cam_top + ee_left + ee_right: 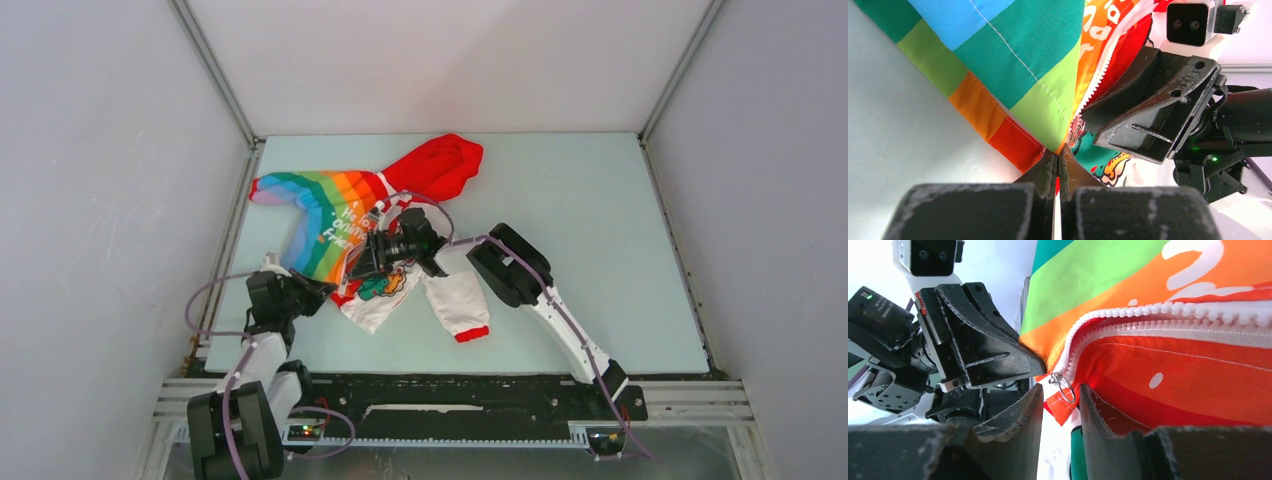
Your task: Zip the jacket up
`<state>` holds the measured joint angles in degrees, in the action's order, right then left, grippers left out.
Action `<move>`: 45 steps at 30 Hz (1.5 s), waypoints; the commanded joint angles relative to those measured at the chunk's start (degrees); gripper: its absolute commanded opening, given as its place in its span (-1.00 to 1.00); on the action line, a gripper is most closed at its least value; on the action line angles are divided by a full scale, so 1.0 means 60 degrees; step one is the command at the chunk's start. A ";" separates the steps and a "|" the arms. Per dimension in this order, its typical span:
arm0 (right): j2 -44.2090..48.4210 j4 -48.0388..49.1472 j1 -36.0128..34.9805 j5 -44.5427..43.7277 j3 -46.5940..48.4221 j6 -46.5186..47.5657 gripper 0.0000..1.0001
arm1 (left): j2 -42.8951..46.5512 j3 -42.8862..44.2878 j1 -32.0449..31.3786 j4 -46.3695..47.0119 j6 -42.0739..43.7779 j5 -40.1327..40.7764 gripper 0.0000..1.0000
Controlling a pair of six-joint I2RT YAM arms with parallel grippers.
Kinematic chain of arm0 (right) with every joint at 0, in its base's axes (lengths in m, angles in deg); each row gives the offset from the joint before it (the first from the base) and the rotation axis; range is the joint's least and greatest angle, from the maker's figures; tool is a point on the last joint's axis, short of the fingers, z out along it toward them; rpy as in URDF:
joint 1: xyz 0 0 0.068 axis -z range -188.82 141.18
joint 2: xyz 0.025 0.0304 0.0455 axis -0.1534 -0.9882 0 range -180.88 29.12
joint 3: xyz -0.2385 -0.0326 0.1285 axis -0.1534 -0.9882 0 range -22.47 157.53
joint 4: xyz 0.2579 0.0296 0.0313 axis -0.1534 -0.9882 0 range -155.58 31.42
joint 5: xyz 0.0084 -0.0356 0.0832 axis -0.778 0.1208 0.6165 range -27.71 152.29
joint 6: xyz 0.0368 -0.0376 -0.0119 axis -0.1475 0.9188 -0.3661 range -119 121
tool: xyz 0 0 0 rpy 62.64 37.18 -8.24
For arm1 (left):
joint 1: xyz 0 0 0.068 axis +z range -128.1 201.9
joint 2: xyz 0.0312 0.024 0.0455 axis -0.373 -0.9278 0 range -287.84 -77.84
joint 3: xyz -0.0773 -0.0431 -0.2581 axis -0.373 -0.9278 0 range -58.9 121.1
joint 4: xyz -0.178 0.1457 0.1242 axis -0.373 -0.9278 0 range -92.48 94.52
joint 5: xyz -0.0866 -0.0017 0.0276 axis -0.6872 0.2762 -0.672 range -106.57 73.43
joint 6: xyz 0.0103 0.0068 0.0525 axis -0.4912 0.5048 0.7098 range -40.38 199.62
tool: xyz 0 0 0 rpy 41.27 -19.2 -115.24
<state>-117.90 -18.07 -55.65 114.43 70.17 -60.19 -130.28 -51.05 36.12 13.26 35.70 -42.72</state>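
The jacket (330,225) lies on the table with its red hood (440,165) at the back, the rainbow half to the left and the white cartoon half (385,290) to the front. My left gripper (322,292) is shut on the jacket's bottom hem at the foot of the zip, as the left wrist view (1058,157) shows. My right gripper (362,262) is open just above it. In the right wrist view its fingers (1060,390) straddle the zip's small metal pull ring (1066,388) without pinching it. The white zip teeth (1148,315) run up to the right, still parted.
A white sleeve with a red cuff (470,333) lies in front of the right arm's forearm (510,265). The rainbow sleeve (275,188) reaches toward the left wall. The two grippers are close together, almost touching (1148,115).
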 commanded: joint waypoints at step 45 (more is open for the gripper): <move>0.0372 0.0741 -0.0292 -0.0216 0.0243 -0.0160 -1.00 | -0.0842 -0.0096 0.0150 0.1452 -0.0735 -0.0421 -0.70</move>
<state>-118.84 -14.11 -56.50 114.28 70.17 -61.57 -135.31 -51.09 36.60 19.94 31.89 -44.41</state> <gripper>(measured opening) 0.011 0.194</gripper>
